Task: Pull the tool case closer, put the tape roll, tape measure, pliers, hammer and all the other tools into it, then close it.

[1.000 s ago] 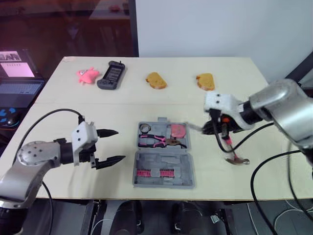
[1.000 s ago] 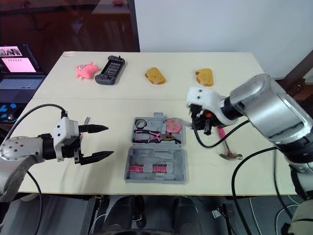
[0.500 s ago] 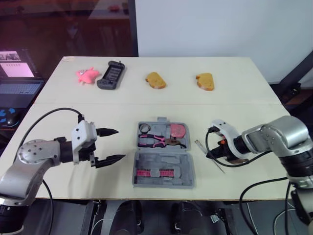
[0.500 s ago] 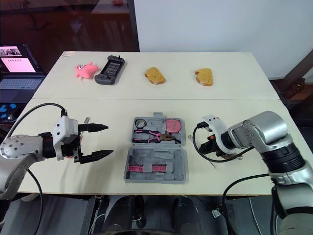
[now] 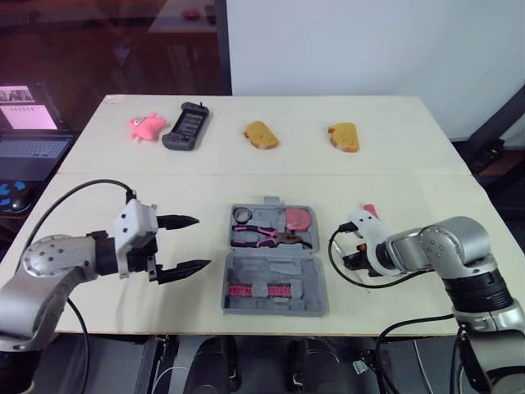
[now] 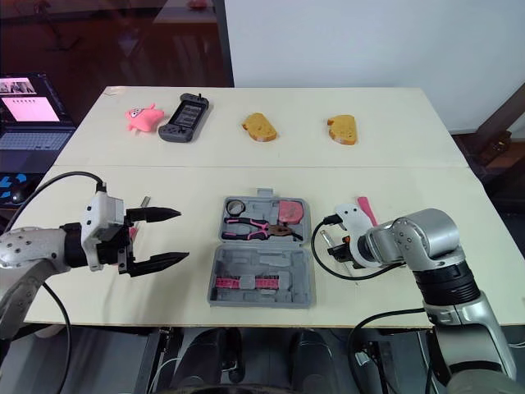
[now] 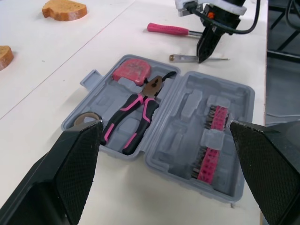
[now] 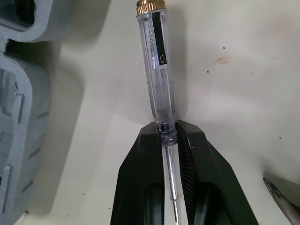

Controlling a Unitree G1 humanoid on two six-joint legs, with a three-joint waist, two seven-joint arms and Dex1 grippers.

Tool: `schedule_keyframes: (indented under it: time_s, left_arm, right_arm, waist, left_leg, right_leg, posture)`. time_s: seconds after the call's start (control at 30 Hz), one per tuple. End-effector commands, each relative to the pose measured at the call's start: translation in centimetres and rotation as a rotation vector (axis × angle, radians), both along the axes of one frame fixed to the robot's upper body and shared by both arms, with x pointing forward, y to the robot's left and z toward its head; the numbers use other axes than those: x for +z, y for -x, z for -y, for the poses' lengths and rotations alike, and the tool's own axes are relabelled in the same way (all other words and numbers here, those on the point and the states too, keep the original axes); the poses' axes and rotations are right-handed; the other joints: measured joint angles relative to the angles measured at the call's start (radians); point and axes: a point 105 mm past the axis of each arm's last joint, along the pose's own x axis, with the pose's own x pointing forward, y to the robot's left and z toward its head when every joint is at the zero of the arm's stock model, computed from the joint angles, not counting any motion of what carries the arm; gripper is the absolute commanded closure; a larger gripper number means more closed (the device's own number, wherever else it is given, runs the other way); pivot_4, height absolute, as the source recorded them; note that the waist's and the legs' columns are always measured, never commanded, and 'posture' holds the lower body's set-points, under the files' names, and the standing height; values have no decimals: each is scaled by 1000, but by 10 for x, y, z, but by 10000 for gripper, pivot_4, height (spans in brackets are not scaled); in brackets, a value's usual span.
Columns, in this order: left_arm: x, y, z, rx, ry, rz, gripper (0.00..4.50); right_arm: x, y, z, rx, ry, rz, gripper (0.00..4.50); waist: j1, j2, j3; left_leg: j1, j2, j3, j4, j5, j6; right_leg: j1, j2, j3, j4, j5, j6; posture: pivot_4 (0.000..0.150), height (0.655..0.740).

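While tool case [image 5: 275,258] sits open near-centre holding tape roll [image 5: 243,215], pliers [image 5: 256,237], tape measure [image 5: 297,219], we clamp right gripper [image 8: 168,130] on clear screwdriver [image 8: 154,70] just right of it; left gripper [image 5: 198,243] apart. To do: pink-handled tool [image 7: 168,29], closing.

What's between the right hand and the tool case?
Only a clear-handled screwdriver, pinched in the right hand; the rest is bare table up to the tool case. Clearest in right wrist view.
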Motion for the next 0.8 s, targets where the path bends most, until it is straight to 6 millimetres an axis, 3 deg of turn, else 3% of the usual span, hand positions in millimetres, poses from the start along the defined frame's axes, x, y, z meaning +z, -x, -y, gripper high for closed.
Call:
schedule_keyframes:
  time_s: [0.03, 0.17, 0.2, 0.33, 0.43, 0.6, 0.8]
  left_arm:
    - [7, 1, -3, -1, -7, 22, 0]
    - [7, 1, -2, -7, -4, 23, 0]
    - [7, 1, -2, -10, -2, 23, 0]
    - [5, 1, 0, -25, 5, 17, 0]
    - [5, 0, 1, -32, 8, 15, 0]
    - [5, 2, 3, -47, 23, 15, 0]
    - [6, 10, 5, -68, 33, 10, 0]
  right_arm:
    - [13, -3, 4, -7, 8, 42, 22167]
    - [35, -7, 5, 28, -1, 92, 1674]
    - [42, -8, 5, 44, 6, 106, 723]
    - [74, -2, -1, 195, 93, 180, 723]
    - [85, 2, -13, 341, 120, 319, 723]
    - [57, 14, -6, 568, 190, 331, 723]
    - [29, 17, -4, 610, 154, 321, 723]
  waist:
    - [1, 0, 0]
    - [1, 0, 0]
    - [0, 0, 0]
    - [-1, 1, 0]
    - [-1, 0, 0]
    - [2, 0, 0]
    - [-2, 0, 0]
  left_leg:
    - [0, 0, 0, 0, 0, 0]
    - [0, 0, 0, 0, -2, 4]
    - [0, 0, 0, 0, -2, 4]
    - [0, 0, 0, -1, -2, 4]
    - [0, 0, 0, -2, -2, 4]
    - [0, 0, 0, 0, -3, 5]
    - [1, 0, 0, 0, -3, 4]
  right_leg:
    - [0, 0, 0, 0, 0, 0]
    - [0, 0, 0, 0, 0, 0]
    - [0, 0, 0, 0, 0, 0]
    - [-1, 0, 0, 0, 0, 0]
    - [-1, 0, 0, -1, 0, 0]
    - [1, -1, 0, -2, 0, 1]
    - [1, -1, 0, -2, 0, 1]
  posture:
    - [1500, 7188]
    - [1500, 7188]
    - [1500, 7188]
    - [1500, 7188]
    - [1500, 7188]
    - [1500, 7188]
    - [1500, 7188]
